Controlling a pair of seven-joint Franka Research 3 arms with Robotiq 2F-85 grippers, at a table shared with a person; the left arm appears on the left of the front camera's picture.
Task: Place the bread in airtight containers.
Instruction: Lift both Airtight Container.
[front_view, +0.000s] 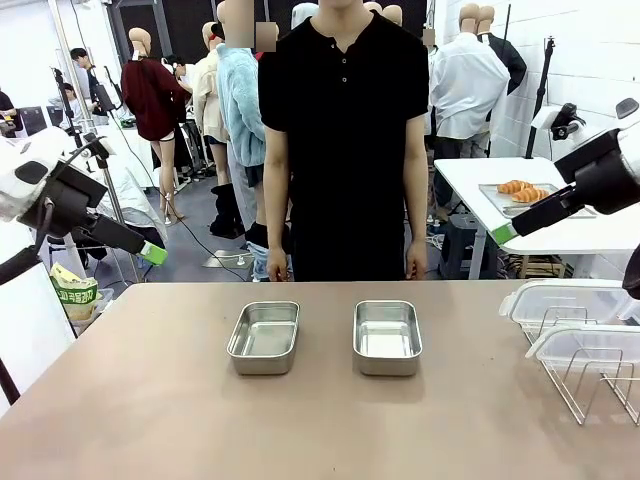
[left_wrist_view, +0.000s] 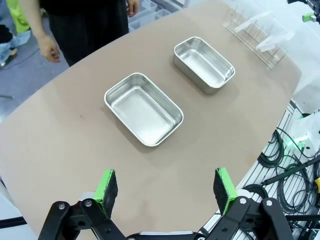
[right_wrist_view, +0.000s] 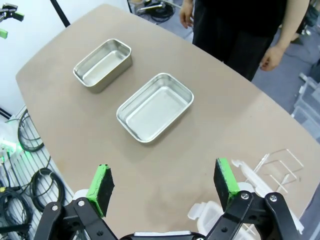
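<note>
On the table (front_view: 150, 400), containers (front_view: 265, 337) are being presented empty; left gripper (left_wrist_view: 167, 187) and right gripper (right_wrist_view: 165, 185) are being held spread, unladen; bread (front_view: 522, 189) should be pinched gently.

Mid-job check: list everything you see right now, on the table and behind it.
rectangular stainless-steel tubs: two, silver, empty, side by side mid-table
golden-brown croissants: two, on the tray, off the work table
flat metal tray: one, grey, on the white side table at the far right
translucent white plastic lids: two, in the rack
metal wire rack: one, silver, at the table's right edge
brown table: one, in front of the robot
person in a black shirt: one, standing at the far side, arms hanging
left end effector: black with green pads, open, empty, raised above the table
right end effector: black with green pads, open, empty, raised above the table
</note>
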